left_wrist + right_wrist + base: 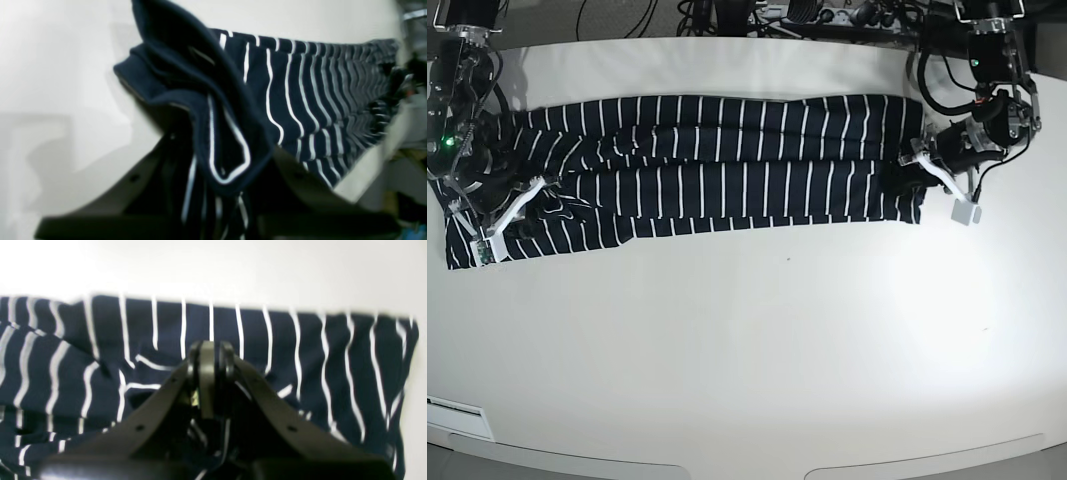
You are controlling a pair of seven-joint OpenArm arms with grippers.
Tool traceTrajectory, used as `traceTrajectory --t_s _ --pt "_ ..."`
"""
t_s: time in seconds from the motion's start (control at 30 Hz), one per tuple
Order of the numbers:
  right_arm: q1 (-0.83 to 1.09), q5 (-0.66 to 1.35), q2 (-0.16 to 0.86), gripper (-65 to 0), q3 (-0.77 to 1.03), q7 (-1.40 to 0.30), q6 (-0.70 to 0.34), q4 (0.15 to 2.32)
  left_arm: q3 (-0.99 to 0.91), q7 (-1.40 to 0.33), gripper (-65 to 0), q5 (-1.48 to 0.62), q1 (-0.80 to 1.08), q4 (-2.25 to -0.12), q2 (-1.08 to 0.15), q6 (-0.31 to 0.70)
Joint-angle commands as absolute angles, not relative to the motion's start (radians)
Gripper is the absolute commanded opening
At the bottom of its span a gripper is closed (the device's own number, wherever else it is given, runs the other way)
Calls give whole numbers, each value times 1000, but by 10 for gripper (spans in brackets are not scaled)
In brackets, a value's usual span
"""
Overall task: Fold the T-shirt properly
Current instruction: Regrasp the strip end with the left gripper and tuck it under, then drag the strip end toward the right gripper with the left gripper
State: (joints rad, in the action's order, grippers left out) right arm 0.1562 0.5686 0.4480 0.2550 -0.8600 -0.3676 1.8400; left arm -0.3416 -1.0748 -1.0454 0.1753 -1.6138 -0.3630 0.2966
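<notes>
T-shirt (727, 160), dark navy soft cloth, thin white stripes: long band lying crosswise on white table (757, 340).
Left gripper (230, 173) jaws pinch one end; right gripper (208, 373) jaws pressed together over the other.

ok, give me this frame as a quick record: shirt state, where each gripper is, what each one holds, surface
shirt: dark with white stripes, folded into a long band across the table
left gripper: at the band's end on the base view's right, shut on a bunched fold of shirt
right gripper: over the opposite end, jaws nearly together, on the cloth; grip unclear
table: white
other garments: none seen
</notes>
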Motion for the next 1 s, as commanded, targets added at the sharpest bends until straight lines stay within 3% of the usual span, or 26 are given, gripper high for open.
traceTrajectory --t_s 0.0,0.2,0.27,0.4,0.57,0.83,0.97 --pt "140 592 466 -586 262 -843 -376 1857 -348 -1065 -650 -1043 157 -1625 -401 295" --pt "141 682 463 -594 262 -858 -460 1856 -348 -1047 -650 -1048 123 -1625 -522 295" --pt "146 679 456 -650 262 -860 -469 1851 -348 -1047 -650 -1061 107 -1625 -547 295" --pt "184 604 418 -650 261 -794 -499 1816 -348 -1047 -650 -1106 99 -1625 -577 295" --pt "216 429 393 -650 213 -646 -466 1694 -348 -1068 -650 -1158 99 -1625 -579 305" --pt "216 358 393 -650 66 -632 -434 1588 -348 -1247 -650 -1484 99 -1625 -579 444" --pt "213 359 393 -650 44 -640 -410 1589 -348 -1280 -650 -1484 99 -1627 -576 479"
